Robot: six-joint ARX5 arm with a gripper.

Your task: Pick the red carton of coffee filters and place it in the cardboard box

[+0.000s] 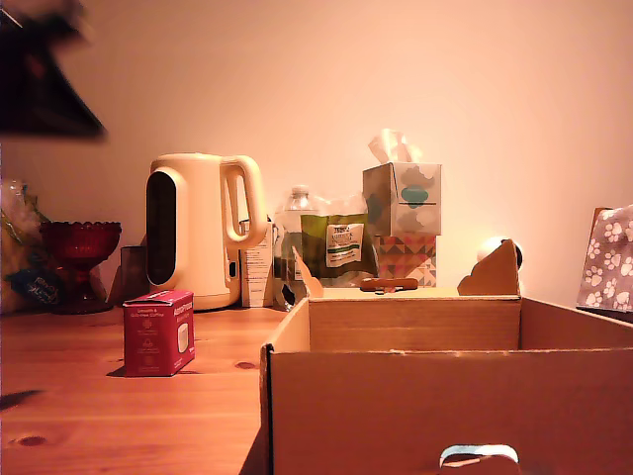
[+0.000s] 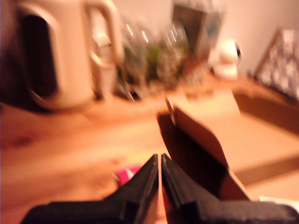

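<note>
Overall, warm dim light; wooden tabletop (image 1: 89, 416) with visible knots, plain pale wall behind. Red carton of coffee filters (image 1: 158, 332) stands upright on the wood at the exterior view's left, in front of the cream kettle (image 1: 203, 228) and apart from it, and well clear of the cardboard box (image 1: 445, 396). That box fills the near right of the exterior view, flaps up, hand slot in its near wall. Far row along the wall, from the exterior view's left: dark red goblet (image 1: 81, 259), kettle, a clear plastic bottle (image 1: 297, 233), two stacked tissue boxes (image 1: 404, 223), and a paw-print bag (image 1: 608, 257) at far right. Gripper (image 2: 160, 161) in the blurred wrist view: black fingers pressed together, holding nothing, hovering above the table with a sliver of the carton's magenta showing just below the tips. A dark blurred shape occupies the exterior view's top left corner; cannot tell what it is.
</note>
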